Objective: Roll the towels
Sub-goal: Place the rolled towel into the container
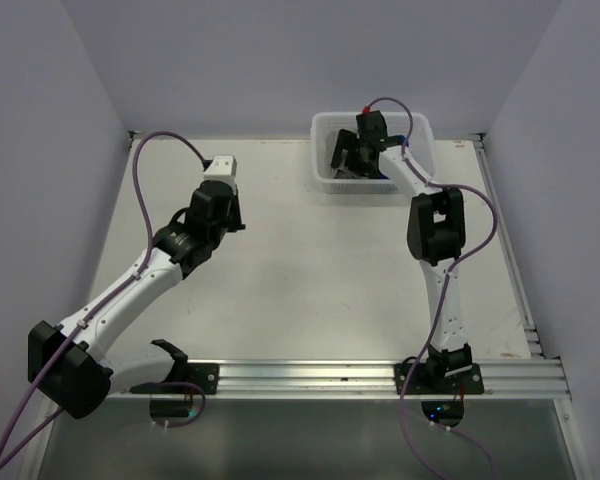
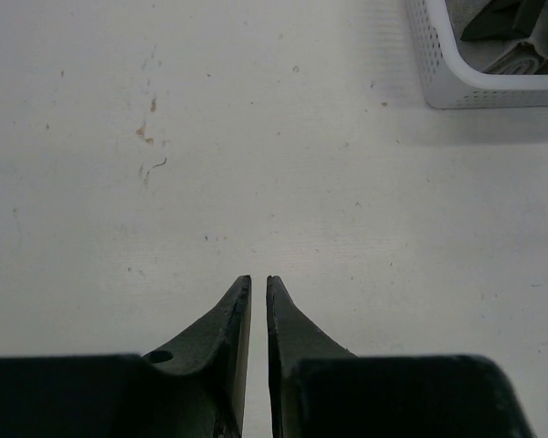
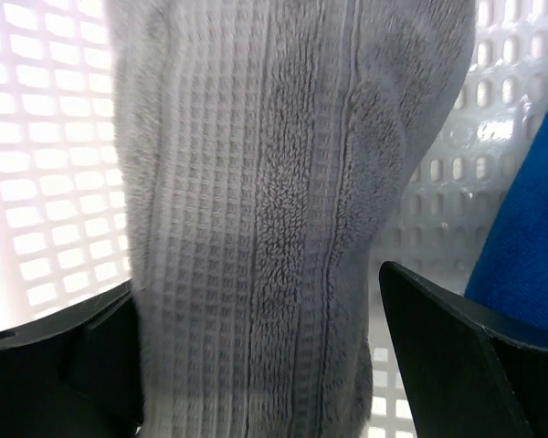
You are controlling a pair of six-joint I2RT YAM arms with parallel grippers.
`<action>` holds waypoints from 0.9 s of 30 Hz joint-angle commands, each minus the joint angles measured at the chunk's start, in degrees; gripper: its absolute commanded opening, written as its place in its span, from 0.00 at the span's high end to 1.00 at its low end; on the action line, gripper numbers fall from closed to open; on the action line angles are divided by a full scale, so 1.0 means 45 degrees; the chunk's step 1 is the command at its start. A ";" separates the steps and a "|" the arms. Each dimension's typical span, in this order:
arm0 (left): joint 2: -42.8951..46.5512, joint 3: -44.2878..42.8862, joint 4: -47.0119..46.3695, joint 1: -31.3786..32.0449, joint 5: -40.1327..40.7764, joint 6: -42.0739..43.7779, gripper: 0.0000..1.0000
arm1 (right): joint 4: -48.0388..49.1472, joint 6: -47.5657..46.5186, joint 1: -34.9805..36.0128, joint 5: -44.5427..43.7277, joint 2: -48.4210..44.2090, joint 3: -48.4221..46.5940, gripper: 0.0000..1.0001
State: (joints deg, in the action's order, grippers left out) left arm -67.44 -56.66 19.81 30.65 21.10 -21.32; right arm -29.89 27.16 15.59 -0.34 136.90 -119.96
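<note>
The grey towel point(image 3: 274, 182), waffle-textured, is inside the white basket point(image 3: 36, 182) and fills the right wrist view. My right gripper point(image 3: 256, 278) is open inside the basket, its jaws standing on either side of the grey towel, with a gap at the right finger. The blue towel point(image 3: 530, 228) shows at the right edge, beside that finger. In the top view the right gripper point(image 1: 346, 160) reaches down into the basket point(image 1: 325, 125). My left gripper point(image 2: 258, 278) is shut and empty over bare table; it shows in the top view point(image 1: 223, 208) at the middle left.
The basket stands at the table's far right; its corner shows in the left wrist view point(image 2: 438, 73) with grey cloth point(image 2: 511, 36) inside. The white table point(image 1: 310, 270) stands between grey walls. An aluminium rail point(image 1: 380, 375) runs along the near edge.
</note>
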 commanded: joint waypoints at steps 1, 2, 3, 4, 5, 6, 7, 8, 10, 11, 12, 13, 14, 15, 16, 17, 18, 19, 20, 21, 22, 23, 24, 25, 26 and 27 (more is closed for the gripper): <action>0.0396 -0.0143 -0.0497 -0.0074 -0.0119 0.0324 0.84 | -0.0759 -0.0487 -0.0184 0.0095 -0.0910 -0.1444 0.04; 0.0435 -0.0123 -0.0535 -0.0074 -0.0139 0.0343 0.83 | -0.0954 -0.0527 -0.0204 0.0095 -0.1007 -0.1544 0.04; 0.0474 -0.0123 -0.0555 -0.0074 -0.0139 0.0382 0.81 | -0.1014 -0.0604 -0.0204 0.0114 -0.1086 -0.1622 0.04; 0.0494 -0.0123 -0.0575 -0.0074 -0.0119 0.0383 0.80 | -0.1092 -0.0644 -0.0223 0.0114 -0.1144 -0.1758 0.04; 0.0514 -0.0103 -0.0575 -0.0074 -0.0100 0.0421 0.80 | -0.1266 -0.0644 -0.0262 0.0095 -0.1222 -0.1818 0.04; 0.0533 -0.0103 -0.0594 -0.0074 -0.0003 0.0441 0.79 | -0.1326 -0.0644 -0.0282 0.0095 -0.1397 -0.1857 0.03; 0.0533 -0.0103 -0.0594 -0.0074 0.0037 0.0461 0.79 | -0.1404 -0.0664 -0.0301 0.0114 -0.1534 -0.1877 0.03; 0.0533 -0.0123 -0.0594 -0.0074 0.0056 0.0461 0.79 | -0.1443 -0.0703 -0.0340 0.0114 -0.1690 -0.1858 0.03; 0.0533 -0.0123 -0.0575 -0.0093 0.0115 0.0500 0.79 | -0.1521 -0.0781 -0.0360 0.0095 -0.2198 -0.1799 0.03; 0.0533 -0.0123 -0.0575 -0.0093 0.0134 0.0500 0.79 | -0.1580 -0.0820 -0.0360 0.0095 -0.2374 -0.1818 0.03; 0.0533 -0.0142 -0.0555 -0.0093 0.0212 0.0538 0.79 | -0.1619 -0.0878 -0.0360 0.0095 -0.2588 -0.1818 0.03; 0.0533 -0.0142 -0.0575 -0.0093 0.0271 0.0558 0.78 | -0.1678 -0.0917 -0.0360 0.0095 -0.2996 -0.1818 0.02; 0.0533 -0.0162 -0.0555 -0.0093 0.0349 0.0558 0.78 | -0.1852 -0.0937 -0.0360 0.0095 -0.3291 -0.1780 0.02; 0.0533 -0.0162 -0.0555 -0.0113 0.0504 0.0578 0.77 | -0.1873 -0.0976 -0.0341 0.0095 -0.3584 -0.1702 0.01; 0.0553 -0.0181 -0.0536 -0.0132 0.0622 0.0597 0.76 | -0.1854 -0.1054 -0.0341 0.0133 -0.4418 -0.1218 0.01; 0.0592 -0.0181 -0.0516 -0.0132 0.0739 0.0597 0.75 | -0.1622 -0.1054 -0.0283 0.0173 -0.4929 -0.0749 0.01; 0.0631 -0.0181 -0.0516 -0.0171 0.1069 0.0597 0.72 | -0.1388 -0.1074 -0.0263 0.0192 -0.5456 -0.0183 0.01; 0.0708 -0.0181 -0.0497 -0.0191 0.1266 0.0617 0.71 | -0.1153 -0.1190 -0.0243 0.0250 -0.6119 0.1137 0.01; 0.0806 -0.0162 -0.0477 -0.0249 0.1693 0.0598 0.66 | -0.0726 -0.1307 -0.0069 0.0251 -0.7286 0.1866 0.01; 0.0865 -0.0143 -0.0497 -0.0269 0.1871 0.0597 0.64 | -0.0315 -0.1444 0.0223 0.0135 -0.7993 0.3304 0.01; 0.0943 -0.0142 -0.0497 -0.0308 0.2066 0.0617 0.62 | -0.0311 -0.1638 0.0226 0.0134 -0.8639 0.4014 0.01; 0.0963 -0.0104 -0.0497 -0.0328 0.2223 0.0636 0.60 | -0.0002 -0.1776 0.0593 -0.0292 -0.9941 0.4717 0.01; 0.1021 -0.0084 -0.0516 -0.0386 0.2553 0.0695 0.56 | 0.0195 -0.1912 0.0810 -0.0412 -1.0534 0.5401 0.01; 0.1118 -0.0006 -0.0536 -0.0406 0.2711 0.0714 0.54 | 0.0332 -0.2069 0.1005 -0.0510 -1.1081 0.6646 0.01; 0.1177 0.0014 -0.0613 -0.0425 0.2848 0.0773 0.52 | 0.0391 -0.2128 0.1355 -0.0685 -1.2189 0.7219 0.01; 0.1255 0.0053 -0.0653 -0.0445 0.3120 0.0773 0.44 | 0.0431 -0.2109 0.1571 -0.0706 -1.2664 0.7805 0.01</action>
State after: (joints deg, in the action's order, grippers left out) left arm -63.72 -56.64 19.75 29.28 29.76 -18.92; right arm -30.61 20.40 19.90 -2.00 86.11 -91.09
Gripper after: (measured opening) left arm 0.530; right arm 0.986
